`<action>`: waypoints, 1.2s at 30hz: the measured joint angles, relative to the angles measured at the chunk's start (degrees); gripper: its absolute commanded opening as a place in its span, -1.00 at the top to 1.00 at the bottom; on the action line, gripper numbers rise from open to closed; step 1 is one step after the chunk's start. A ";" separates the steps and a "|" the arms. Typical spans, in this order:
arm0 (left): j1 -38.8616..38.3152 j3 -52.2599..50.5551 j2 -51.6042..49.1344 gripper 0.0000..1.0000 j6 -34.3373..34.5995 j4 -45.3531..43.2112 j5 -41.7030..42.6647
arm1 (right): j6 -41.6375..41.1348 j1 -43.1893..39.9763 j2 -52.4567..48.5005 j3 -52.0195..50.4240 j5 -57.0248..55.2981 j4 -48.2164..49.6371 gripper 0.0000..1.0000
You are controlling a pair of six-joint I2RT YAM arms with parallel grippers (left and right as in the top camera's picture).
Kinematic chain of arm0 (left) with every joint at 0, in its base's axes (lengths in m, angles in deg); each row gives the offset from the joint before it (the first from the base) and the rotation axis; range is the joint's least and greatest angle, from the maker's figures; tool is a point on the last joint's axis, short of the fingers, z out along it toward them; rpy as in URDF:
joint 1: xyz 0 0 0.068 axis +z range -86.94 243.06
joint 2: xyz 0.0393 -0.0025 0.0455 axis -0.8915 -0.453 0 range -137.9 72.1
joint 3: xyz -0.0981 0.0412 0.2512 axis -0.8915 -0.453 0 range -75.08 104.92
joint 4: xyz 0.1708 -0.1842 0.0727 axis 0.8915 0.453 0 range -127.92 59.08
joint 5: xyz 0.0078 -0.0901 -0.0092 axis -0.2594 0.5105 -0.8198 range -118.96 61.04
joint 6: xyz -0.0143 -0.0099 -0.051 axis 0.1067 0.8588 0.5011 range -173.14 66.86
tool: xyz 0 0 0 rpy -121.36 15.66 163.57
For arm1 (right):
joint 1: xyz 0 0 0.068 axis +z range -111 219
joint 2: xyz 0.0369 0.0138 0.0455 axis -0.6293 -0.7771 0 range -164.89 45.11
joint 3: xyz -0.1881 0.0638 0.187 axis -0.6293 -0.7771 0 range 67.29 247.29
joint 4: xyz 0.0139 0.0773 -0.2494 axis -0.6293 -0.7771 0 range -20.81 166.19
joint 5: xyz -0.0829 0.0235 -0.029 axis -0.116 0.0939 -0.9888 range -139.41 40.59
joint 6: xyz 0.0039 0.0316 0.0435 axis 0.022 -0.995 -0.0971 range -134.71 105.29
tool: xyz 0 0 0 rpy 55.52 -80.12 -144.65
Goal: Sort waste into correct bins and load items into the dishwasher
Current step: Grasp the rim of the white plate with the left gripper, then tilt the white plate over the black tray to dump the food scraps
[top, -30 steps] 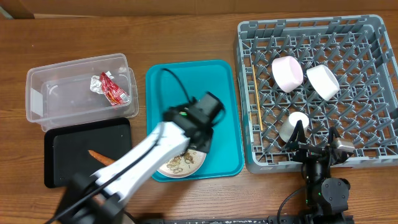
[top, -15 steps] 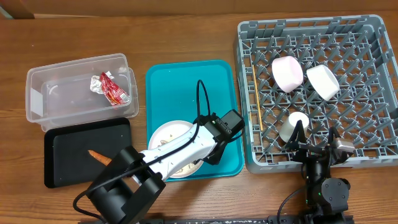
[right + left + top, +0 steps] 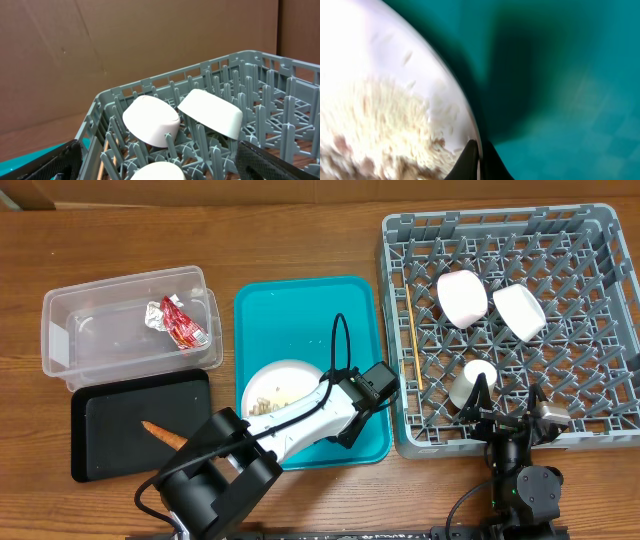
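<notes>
L gripper (image 3: 480,162) pinched plate (image 3: 272,383) rim | beige scraps (image 3: 380,125) on plate | plate sat on teal tray (image 3: 300,310), mid-desk toward front edge | R gripper (image 3: 169,161) fingers spread wide, front-right corner | rack (image 3: 590,240) at right edge held two bowls (image 3: 462,297), cup (image 3: 472,380), chopsticks (image 3: 411,340) | left edge: wrapper (image 3: 182,325) in tub (image 3: 90,305), carrot (image 3: 160,432) on black tray (image 3: 100,410)

We read no text, label or number anywhere; print on the red snack wrapper (image 3: 184,328), at ten o'clock, is too small.
</notes>
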 measured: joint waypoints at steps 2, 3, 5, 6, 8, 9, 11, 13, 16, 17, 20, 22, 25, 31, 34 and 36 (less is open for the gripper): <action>-0.02 0.11 0.00 0.92 -0.52 -0.31 -0.66 | 0.00 0.00 0.00 0.00 0.00 0.04 -1.00; -0.02 0.11 0.00 0.92 -0.61 -0.37 -0.85 | 0.02 0.00 0.00 0.00 0.00 0.04 -1.00; -0.02 0.15 0.00 0.92 -0.74 -0.33 -1.05 | 0.02 0.00 0.00 0.00 0.00 0.04 -1.00; -0.02 0.26 0.00 0.92 -0.72 -0.09 -1.07 | 0.02 0.00 0.00 0.00 0.00 0.04 -1.00; -0.02 1.16 -0.11 0.92 -0.68 1.44 -1.25 | 0.02 0.00 0.00 0.00 -0.02 0.07 -1.00; -0.02 2.01 -0.26 0.92 -0.33 2.78 -1.55 | 0.02 0.00 0.00 0.00 -0.02 0.04 -1.00; -0.02 4.46 -0.81 0.92 0.94 6.01 -2.69 | 0.02 0.00 0.00 0.00 -0.02 0.04 -1.00; -0.02 8.02 -1.31 0.92 2.51 10.16 -4.24 | 0.04 0.00 0.00 0.00 0.00 0.02 -1.00; 0.00 13.90 -1.55 0.92 4.28 15.23 -5.79 | 0.00 0.00 0.00 0.00 0.00 0.04 -1.00; 0.00 15.96 -1.55 0.92 5.01 16.70 -6.23 | 0.00 0.00 0.00 0.00 0.00 0.02 -1.00; 0.24 21.18 -1.55 0.92 7.39 20.63 -7.10 | 0.00 0.00 0.00 0.00 0.00 0.02 -1.00; 0.72 23.21 -1.55 0.92 9.16 22.95 -7.28 | 0.00 0.00 0.00 0.00 -0.02 0.07 -1.00; 2.54 25.16 -1.53 0.92 12.85 26.95 -7.26 | 0.00 0.00 0.00 0.00 -0.02 0.02 -1.00; 10.36 25.42 -1.09 0.91 18.14 31.85 -6.43 | 0.04 0.00 0.00 0.00 0.00 0.02 -1.00; 15.67 25.42 0.85 0.91 19.15 34.21 -5.53 | 0.00 0.00 0.00 0.00 -0.02 0.07 -1.00; 19.23 25.40 3.08 0.91 19.34 35.43 -5.20 | 0.02 0.00 0.00 0.00 0.00 0.04 -1.00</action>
